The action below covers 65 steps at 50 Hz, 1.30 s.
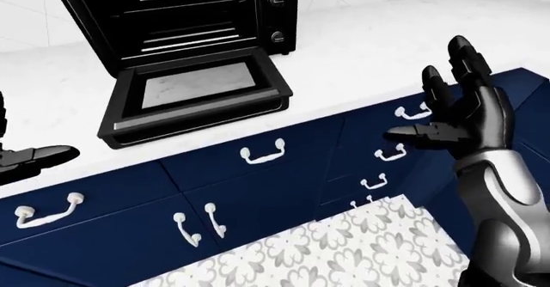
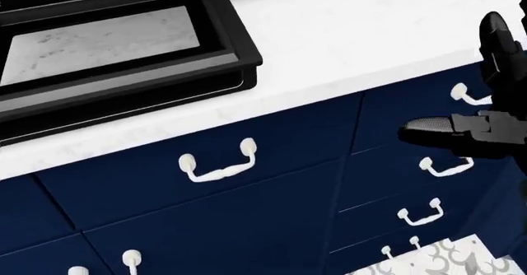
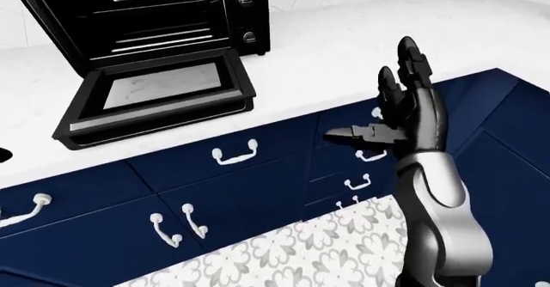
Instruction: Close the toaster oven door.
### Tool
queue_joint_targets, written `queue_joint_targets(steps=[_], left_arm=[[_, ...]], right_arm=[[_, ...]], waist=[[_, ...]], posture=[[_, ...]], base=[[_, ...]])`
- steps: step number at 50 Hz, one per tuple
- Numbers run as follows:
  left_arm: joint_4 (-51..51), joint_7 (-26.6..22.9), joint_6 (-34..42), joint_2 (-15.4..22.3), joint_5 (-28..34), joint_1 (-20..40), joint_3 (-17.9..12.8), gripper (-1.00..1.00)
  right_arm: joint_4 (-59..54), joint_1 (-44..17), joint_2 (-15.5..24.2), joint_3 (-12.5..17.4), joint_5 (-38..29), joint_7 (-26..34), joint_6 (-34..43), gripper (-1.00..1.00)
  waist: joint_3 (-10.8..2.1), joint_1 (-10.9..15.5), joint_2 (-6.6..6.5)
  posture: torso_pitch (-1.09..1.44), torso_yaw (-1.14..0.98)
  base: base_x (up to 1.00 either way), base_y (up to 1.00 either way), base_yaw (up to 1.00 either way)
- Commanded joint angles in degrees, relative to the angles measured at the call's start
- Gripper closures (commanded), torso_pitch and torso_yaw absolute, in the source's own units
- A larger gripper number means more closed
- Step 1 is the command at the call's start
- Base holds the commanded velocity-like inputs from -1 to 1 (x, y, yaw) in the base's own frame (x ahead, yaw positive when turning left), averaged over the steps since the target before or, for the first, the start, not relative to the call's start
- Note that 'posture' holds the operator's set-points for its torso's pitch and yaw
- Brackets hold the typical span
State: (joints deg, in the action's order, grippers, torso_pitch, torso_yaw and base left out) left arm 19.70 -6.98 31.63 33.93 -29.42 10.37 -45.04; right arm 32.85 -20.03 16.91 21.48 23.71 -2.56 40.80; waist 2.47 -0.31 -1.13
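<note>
White marble surface (image 1: 361, 48) above navy drawers (image 1: 249, 155) carries the black toaster oven (image 1: 185, 13) at upper left, its door (image 1: 193, 97) dropped flat open, while the right robot hand (image 1: 460, 116) hovers well apart, fingers spread, and the left robot hand (image 1: 30, 157) is barely visible, its state unclear.

Right hand (image 3: 404, 110) raised, fingers spread, holding nothing.

White marble counter (image 1: 378, 48) — navy cabinets (image 1: 258, 190), white handles — patterned floor (image 1: 343, 255).
</note>
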Motion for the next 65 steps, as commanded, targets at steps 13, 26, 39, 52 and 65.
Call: queue_joint_targets(steps=[13, 26, 39, 52, 65], left_arm=[[1.5, -0.2, -1.1, 1.3, 0.0, 0.9, -0.9, -1.0], [1.7, -0.3, -1.2, 1.3, 0.2, 0.8, -0.8, -1.0], [2.1, -0.2, -1.3, 1.6, 1.1, 1.0, -0.9, -1.0], [1.9, -0.5, -0.2, 1.9, 1.1, 1.0, -1.4, -1.0], [2.0, -0.2, 0.7, 2.3, 0.0, 1.2, -1.6, -1.0]], right_arm=[[0.2, -0.2, 2.7, 0.7, 5.1, -2.5, -2.2, -1.0], [-1.3, -0.2, 3.5, -0.1, 6.4, -5.4, -0.9, -1.0], [-1.0, 0.0, 6.0, 2.0, 11.7, -7.1, -2.6, -1.0], [1.0, 0.2, 4.0, 0.9, 0.3, 0.7, -3.2, -1.0], [2.1, 0.0, 3.4, 1.4, 1.6, 1.2, -0.7, -1.0]], waist=[[-0.67, 1.0, -0.56], [1.02, 1.7, 0.03], [-0.34, 0.4, 0.51], [-1.07, 0.3, 0.34], [-0.74, 0.3, 0.42]], posture=[[0.0, 0.0], [0.0, 0.0], [0.0, 0.0], [0.0, 0.0], [0.0, 0.0]], base=[[0.0, 0.0, 0.33], [0.0, 0.0, 0.85], [0.0, 0.0, 0.0], [0.0, 0.0, 0.0], [0.01, 0.0, 0.0]])
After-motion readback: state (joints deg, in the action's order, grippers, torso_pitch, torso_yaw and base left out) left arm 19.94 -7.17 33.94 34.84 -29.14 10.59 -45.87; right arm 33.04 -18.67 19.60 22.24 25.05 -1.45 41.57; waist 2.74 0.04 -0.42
